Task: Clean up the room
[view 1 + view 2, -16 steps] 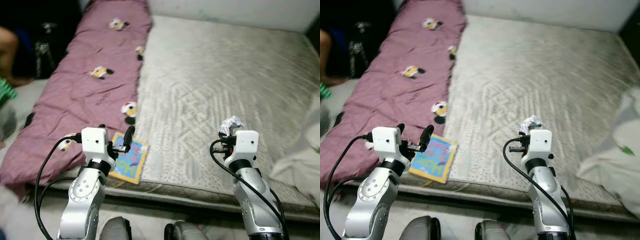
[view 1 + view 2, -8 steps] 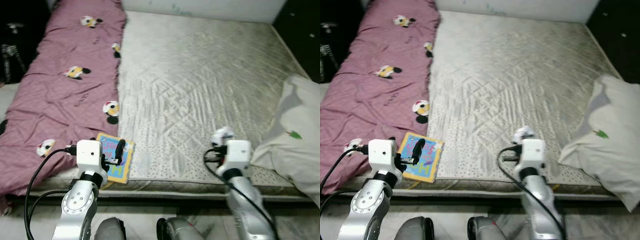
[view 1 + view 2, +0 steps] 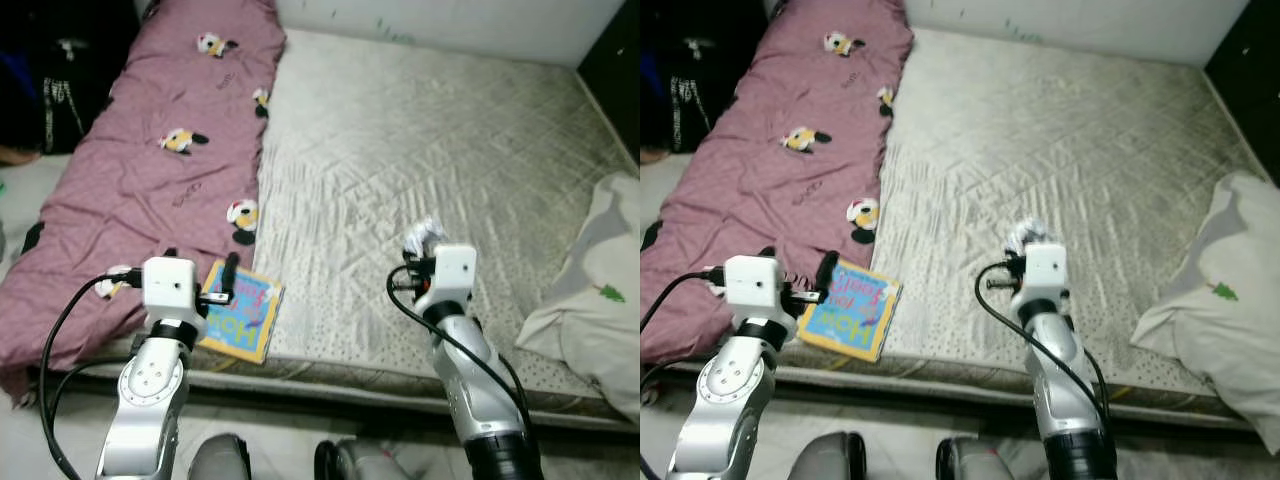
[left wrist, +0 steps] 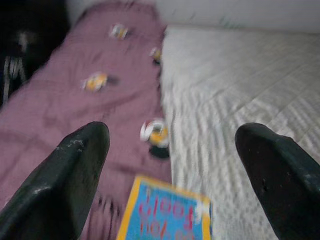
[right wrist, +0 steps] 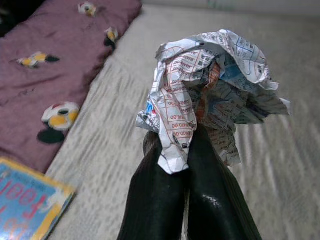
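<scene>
- Purple blanket (image 3: 160,180): spread along the robot's left side of the bed, printed with small cartoon figures. It lies flat and looks already in place; probably not a target for tidying.
- Left gripper (image 4: 170,165): raised in front of the robot at the near edge of the bed, fingers spread wide apart with nothing between them. In the left wrist view the book lies directly ahead, between the two fingers (image 4: 75,170). Judgement: free hand, well lined up for the book if that is taken next.
- Children's book (image 3: 238,312): blue cover with yellow border, flat on the near corner of the bed, partly on the blanket's edge, partly on the mattress. Just beside the left gripper, not touched.
- Mattress (image 3: 420,150): pale quilted surface, bare over most of its middle.
- Right gripper (image 5: 187,165): held up over the near part of the mattress, fingers pressed together, pinching the lower folds of the paper.
- Crumpled paper (image 5: 210,85): printed, receipt-like wad, standing above the right fingertips, clear of the mattress. Judgement: this is litter on its way to disposal; no bin in sight, so the robot likely has to turn away from the bed.
- White pillow (image 3: 1220,290): slumped at the far right edge of the bed, small green mark on it.
</scene>
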### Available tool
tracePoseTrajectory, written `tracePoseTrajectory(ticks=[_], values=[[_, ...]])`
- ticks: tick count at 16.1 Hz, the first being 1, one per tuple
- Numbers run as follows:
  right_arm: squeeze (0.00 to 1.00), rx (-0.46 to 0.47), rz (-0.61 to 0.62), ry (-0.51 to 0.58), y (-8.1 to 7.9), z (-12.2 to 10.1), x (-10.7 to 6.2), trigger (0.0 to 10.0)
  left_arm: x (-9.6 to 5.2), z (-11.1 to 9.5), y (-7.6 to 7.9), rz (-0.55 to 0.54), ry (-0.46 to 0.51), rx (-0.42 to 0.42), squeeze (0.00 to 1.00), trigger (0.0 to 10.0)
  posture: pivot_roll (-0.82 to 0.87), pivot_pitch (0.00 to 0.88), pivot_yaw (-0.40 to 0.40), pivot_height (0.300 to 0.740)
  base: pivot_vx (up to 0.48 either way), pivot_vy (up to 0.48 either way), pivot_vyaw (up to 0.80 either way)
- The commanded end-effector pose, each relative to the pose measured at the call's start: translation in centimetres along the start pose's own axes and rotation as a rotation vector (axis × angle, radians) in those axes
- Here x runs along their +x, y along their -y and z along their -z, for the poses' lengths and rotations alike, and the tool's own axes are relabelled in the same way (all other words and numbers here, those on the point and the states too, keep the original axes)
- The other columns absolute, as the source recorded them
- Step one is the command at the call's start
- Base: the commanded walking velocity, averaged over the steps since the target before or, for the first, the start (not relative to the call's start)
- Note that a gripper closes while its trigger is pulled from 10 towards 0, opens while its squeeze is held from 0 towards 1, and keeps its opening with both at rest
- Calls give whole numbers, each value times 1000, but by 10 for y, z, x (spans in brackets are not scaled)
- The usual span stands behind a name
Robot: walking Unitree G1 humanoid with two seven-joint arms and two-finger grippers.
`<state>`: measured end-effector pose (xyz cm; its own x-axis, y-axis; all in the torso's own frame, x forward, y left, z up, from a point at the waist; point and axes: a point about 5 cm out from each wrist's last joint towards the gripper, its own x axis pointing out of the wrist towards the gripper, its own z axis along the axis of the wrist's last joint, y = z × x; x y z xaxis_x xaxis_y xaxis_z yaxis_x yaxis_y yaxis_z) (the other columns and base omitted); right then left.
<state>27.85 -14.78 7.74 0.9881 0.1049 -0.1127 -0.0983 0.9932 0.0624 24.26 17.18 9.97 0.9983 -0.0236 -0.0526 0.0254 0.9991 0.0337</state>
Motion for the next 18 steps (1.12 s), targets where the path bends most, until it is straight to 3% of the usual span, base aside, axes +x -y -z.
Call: tracePoseTrajectory(ticks=[1,2,3,9,12,15,18], values=[[0,-31,-40,42,-2,-11,-1,10000,-1,-4,-1,18,13,13,0,10000,43,95,-75,740,0,0,0],[0,-33,-13,13,3,-2,-5,10000,4,-1,-1,21,10,37,0,10000,32,109,-63,740,0,0,0],[0,6,26,-2,7,1,-6,10000,7,0,-1,4,-1,4,0,10000,24,101,-59,740,0,0,0],[0,-8,28,60,6,-11,0,10000,21,-4,22,106,6,-23,0,10000,-16,96,-31,740,0,86,0],[0,-8,44,53,12,-10,2,10000,16,0,22,101,-22,-89,0,10000,15,81,-42,740,0,480,0],[0,-15,18,76,8,-18,7,10000,9,2,27,110,-19,-90,0,10000,23,93,-53,740,0,480,0],[0,-20,-13,89,1,-21,8,10000,13,-1,21,85,-12,-96,0,10000,26,107,-61,740,0,480,0]])
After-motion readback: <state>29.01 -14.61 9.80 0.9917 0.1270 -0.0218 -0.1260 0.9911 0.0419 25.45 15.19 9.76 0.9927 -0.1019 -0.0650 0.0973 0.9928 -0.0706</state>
